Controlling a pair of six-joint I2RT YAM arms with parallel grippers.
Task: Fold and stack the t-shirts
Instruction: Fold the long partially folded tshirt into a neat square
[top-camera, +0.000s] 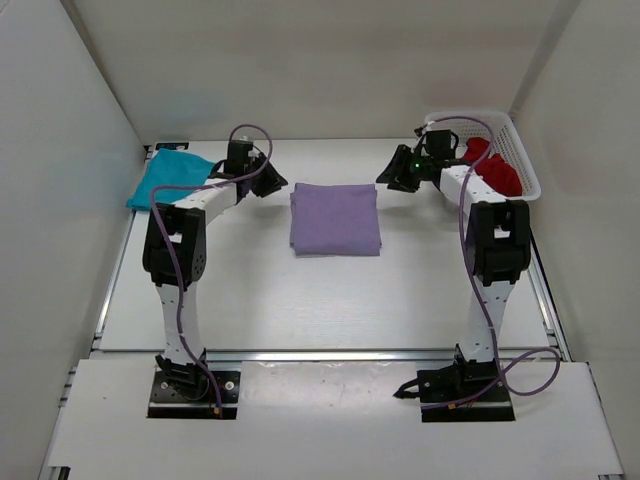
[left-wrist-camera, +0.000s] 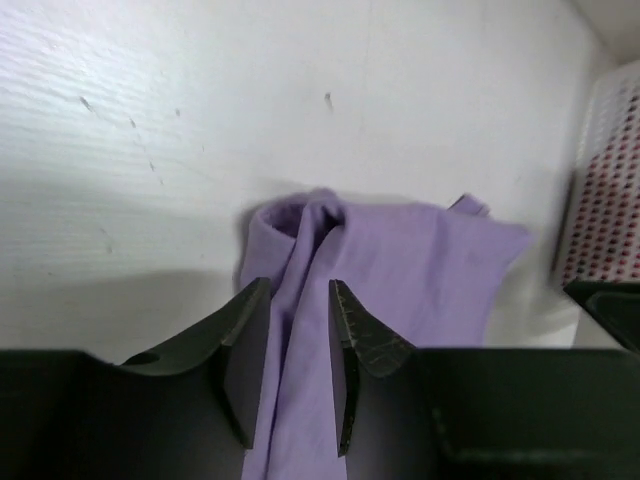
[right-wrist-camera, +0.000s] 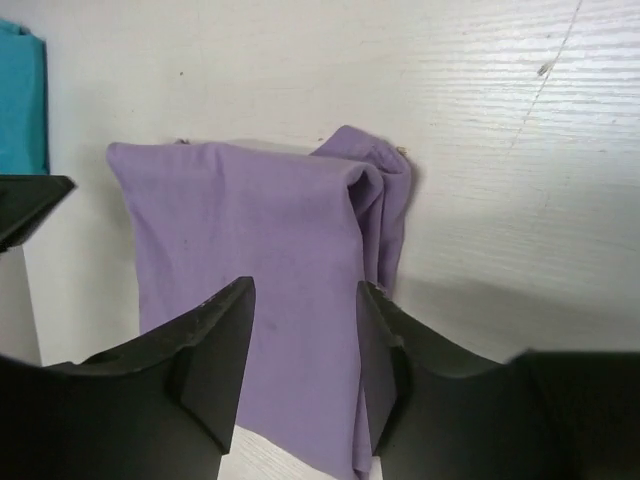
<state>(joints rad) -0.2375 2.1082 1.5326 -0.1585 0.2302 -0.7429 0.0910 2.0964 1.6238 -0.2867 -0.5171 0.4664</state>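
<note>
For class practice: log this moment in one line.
left gripper open | right gripper open | lavender shirt folded, centre | teal shirt far left | red shirt in basket

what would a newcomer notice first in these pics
A folded purple shirt lies flat in the middle, with the left gripper and right gripper open beside its far corners. A teal shirt lies at the far left, and a red shirt is bunched in the white basket at the far right.
</note>
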